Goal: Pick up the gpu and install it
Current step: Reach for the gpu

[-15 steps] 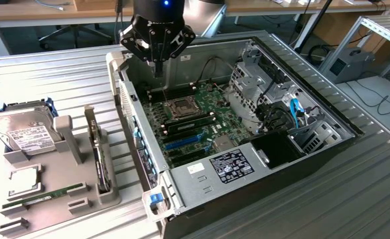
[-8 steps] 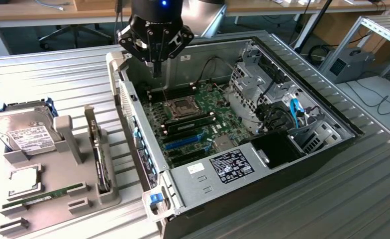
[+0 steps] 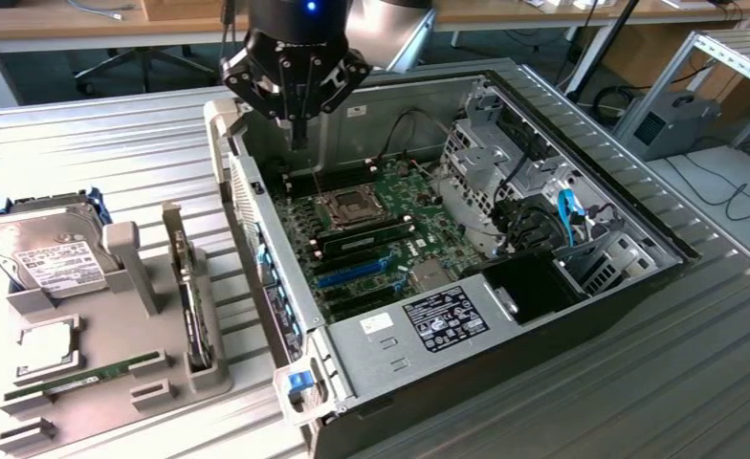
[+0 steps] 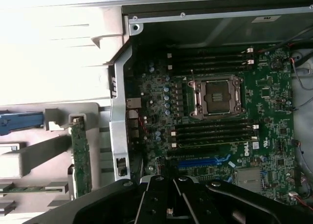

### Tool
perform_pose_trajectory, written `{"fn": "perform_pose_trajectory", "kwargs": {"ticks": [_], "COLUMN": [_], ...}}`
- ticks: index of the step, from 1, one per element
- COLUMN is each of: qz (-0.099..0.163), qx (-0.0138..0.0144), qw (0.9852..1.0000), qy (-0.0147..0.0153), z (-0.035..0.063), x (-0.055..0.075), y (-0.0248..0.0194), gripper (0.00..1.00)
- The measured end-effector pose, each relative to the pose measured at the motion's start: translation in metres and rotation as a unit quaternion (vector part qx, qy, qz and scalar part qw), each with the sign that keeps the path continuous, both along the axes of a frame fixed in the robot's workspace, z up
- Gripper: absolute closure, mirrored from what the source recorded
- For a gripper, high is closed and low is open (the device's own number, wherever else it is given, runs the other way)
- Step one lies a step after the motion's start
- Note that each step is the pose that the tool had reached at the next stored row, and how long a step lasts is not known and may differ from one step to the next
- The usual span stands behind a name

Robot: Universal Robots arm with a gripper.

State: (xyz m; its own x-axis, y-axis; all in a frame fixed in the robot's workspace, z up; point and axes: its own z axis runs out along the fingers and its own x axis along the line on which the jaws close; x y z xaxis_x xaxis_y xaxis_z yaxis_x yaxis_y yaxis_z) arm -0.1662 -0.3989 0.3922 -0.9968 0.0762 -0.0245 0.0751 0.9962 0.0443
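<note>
The gpu (image 3: pixel 192 311) stands on its long edge in a slot of the grey holder (image 3: pixel 107 402), at the exterior view's left of the open computer case (image 3: pixel 630 277). Its pale bracket strip (image 3: pixel 171 234) points to the far end. The wrist view shows the gpu (image 4: pixel 80 158) as a slim board beside the case wall. My gripper (image 3: pixel 296 117) hangs above the far left corner of the case, over the motherboard (image 3: pixel 408 225), shut and holding nothing. The black fingers (image 4: pixel 156 199) sit over the motherboard. The gpu lies well apart from the gripper.
The holder also carries a silver hard drive (image 3: pixel 50 253), a processor chip (image 3: pixel 43 344) and a green memory stick (image 3: pixel 81 378). Inside the case are the processor socket (image 3: pixel 349 206), blue card slots (image 3: pixel 356 273), a power supply (image 3: pixel 446 320) and cables (image 3: pixel 566 210).
</note>
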Motion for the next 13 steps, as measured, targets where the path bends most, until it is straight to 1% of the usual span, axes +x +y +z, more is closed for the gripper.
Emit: {"fn": "perform_pose_trajectory", "kwargs": {"ticks": [13], "qz": [0.000], "qx": [0.0000], "qw": [1.0000], "qy": [0.0000], "z": [-0.0002], "x": [-0.0042], "y": [0.0000], "gripper": [0.89]}}
